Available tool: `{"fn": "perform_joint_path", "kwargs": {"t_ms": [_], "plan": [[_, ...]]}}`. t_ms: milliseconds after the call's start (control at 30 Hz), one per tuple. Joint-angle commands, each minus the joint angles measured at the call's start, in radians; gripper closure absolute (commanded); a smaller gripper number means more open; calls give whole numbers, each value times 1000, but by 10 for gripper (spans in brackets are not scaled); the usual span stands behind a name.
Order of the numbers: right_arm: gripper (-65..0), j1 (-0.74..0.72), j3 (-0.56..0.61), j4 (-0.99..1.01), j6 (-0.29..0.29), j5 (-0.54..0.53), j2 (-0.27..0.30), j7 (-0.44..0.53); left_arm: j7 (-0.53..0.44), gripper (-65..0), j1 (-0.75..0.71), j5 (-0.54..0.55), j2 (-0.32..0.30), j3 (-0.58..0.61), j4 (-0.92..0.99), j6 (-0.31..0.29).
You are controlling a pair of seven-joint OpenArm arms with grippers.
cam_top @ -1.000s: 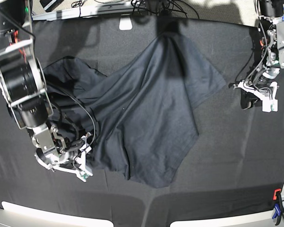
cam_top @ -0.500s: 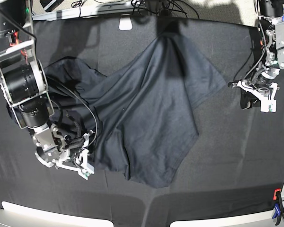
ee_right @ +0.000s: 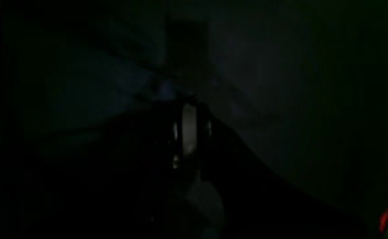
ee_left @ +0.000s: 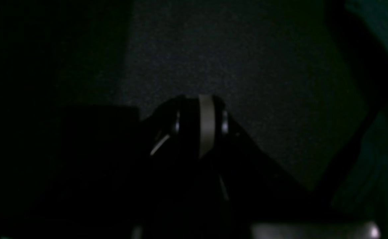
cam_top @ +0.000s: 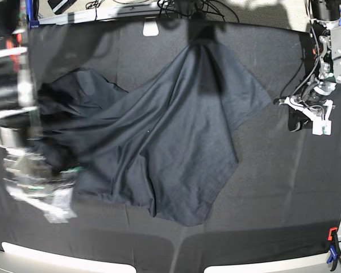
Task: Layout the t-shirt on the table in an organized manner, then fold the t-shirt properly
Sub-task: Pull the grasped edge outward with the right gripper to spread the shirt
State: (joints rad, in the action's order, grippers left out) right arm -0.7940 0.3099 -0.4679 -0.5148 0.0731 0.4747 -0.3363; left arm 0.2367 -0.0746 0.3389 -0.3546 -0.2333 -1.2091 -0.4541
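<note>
Charcoal t-shirt [cam_top: 170,142] lies rumpled; blurred right claw [cam_top: 51,193] clenched, left claw shut.

I count one t-shirt [cam_top: 176,142] spread on one table [cam_top: 273,187]. Near the table's front corner sits one clamp, part red [cam_top: 332,233] and part blue [cam_top: 331,257]. My two arms hang over the table.

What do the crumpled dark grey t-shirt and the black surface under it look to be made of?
The dark charcoal-grey t-shirt looks like thin knit fabric with a faint sheen: it drapes in soft, light-catching folds. The black table seems covered in flatter matte cloth, showing only shallow creases.
</note>
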Motion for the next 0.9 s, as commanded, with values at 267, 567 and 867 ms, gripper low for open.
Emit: {"fn": "perform_joint_path", "kwargs": {"t_ms": [267, 567, 867], "plan": [[0, -6, -129, -14, 125, -1, 180, 53, 1, -57, 8, 2, -11, -3, -14, -5], [0, -1, -129, -14, 442, 123, 199, 67, 8, -57, 8, 2, -11, -3, -14, -5], [-48, -2, -129, -14, 454, 132, 204, 72, 9, -57, 8, 2, -11, -3, -14, -6]]}}
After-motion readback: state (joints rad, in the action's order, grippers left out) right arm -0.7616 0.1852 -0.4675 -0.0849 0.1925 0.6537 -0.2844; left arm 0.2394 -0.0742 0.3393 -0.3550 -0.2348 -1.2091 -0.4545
